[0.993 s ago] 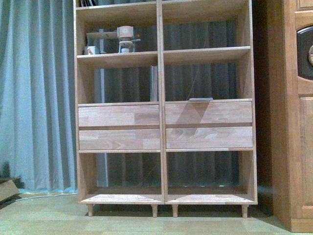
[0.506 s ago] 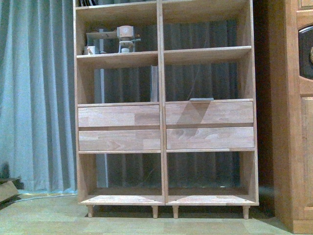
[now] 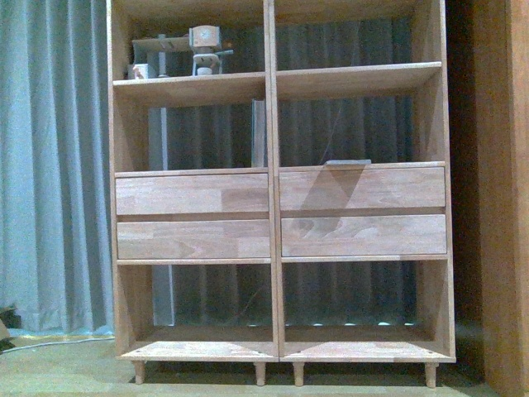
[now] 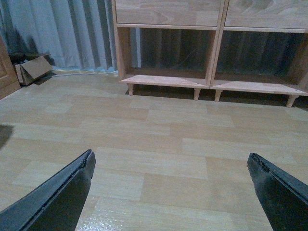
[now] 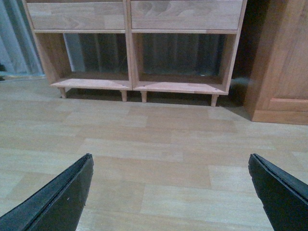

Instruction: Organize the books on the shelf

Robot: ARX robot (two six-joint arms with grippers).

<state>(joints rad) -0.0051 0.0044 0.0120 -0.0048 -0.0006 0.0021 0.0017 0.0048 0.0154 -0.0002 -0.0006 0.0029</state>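
Note:
The light-wood shelf fills the front view, with four drawer fronts and open compartments. A thin pale book stands upright against the centre upright, above the left drawers. A flat grey-teal book lies on the board above the right drawers, with only its edge showing. Neither gripper shows in the front view. My left gripper is open and empty over the wood floor, facing the shelf's lower left compartments. My right gripper is open and empty over the floor, facing the shelf's bottom compartments.
A darker wooden cabinet stands right of the shelf and also shows in the right wrist view. A grey curtain hangs behind. A wooden model sits on the upper left board. A cardboard box lies on the floor.
The shelf now looks larger and nearer in the front view. Its upper boards have slid up, and the cabinet's round dial has left the picture. The books have not moved.

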